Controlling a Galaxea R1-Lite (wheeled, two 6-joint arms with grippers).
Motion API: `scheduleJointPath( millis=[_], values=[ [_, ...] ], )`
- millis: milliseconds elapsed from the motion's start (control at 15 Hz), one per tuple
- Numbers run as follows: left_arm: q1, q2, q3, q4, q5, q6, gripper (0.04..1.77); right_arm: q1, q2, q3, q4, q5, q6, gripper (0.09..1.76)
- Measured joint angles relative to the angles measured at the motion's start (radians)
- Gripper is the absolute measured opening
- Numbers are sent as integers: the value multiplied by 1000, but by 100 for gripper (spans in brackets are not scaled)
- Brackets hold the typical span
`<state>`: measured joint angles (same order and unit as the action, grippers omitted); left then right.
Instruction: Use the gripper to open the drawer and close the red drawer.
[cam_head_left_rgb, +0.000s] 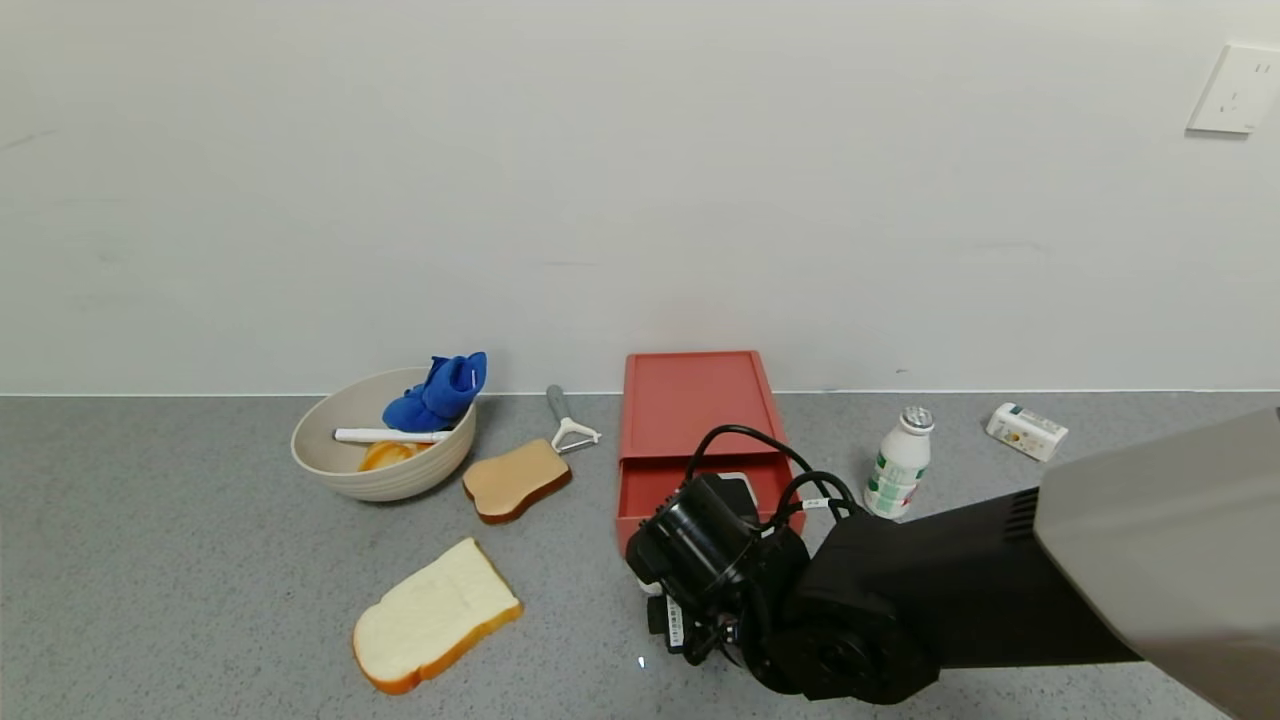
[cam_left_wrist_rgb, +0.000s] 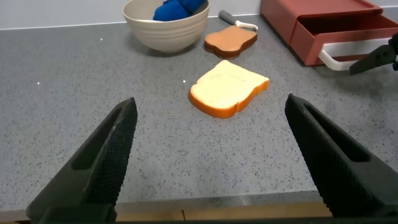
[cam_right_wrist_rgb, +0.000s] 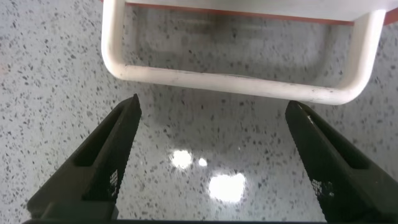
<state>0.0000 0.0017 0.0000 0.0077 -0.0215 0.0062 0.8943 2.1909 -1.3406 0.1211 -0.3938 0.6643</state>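
Observation:
The salmon-red drawer (cam_head_left_rgb: 690, 400) stands at the back middle of the grey table, its shallow tray (cam_head_left_rgb: 650, 495) slid partly out toward me. Its white loop handle (cam_right_wrist_rgb: 230, 84) shows close up in the right wrist view and also in the left wrist view (cam_left_wrist_rgb: 339, 61). My right gripper (cam_right_wrist_rgb: 214, 109) is open just in front of the handle, its jaws spread about as wide as the loop and touching it. In the head view the right gripper (cam_head_left_rgb: 668, 605) is mostly hidden under its own wrist. My left gripper (cam_left_wrist_rgb: 211, 106) is open and empty over the table's near edge.
A white bread slice (cam_head_left_rgb: 435, 612) lies front left and a brown toast (cam_head_left_rgb: 515, 480) lies behind it. A beige bowl (cam_head_left_rgb: 330, 470) holds a blue cloth. A peeler (cam_head_left_rgb: 568, 420) lies left of the drawer; a white bottle (cam_head_left_rgb: 898, 475) and a small carton (cam_head_left_rgb: 1025, 430) are to its right.

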Motion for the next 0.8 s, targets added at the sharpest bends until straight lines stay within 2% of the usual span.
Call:
scheduleJointPath(
  millis=[800],
  values=[
    [0, 0, 0, 0, 0, 0, 172, -101, 61, -34, -200, 4, -144, 171]
  ],
)
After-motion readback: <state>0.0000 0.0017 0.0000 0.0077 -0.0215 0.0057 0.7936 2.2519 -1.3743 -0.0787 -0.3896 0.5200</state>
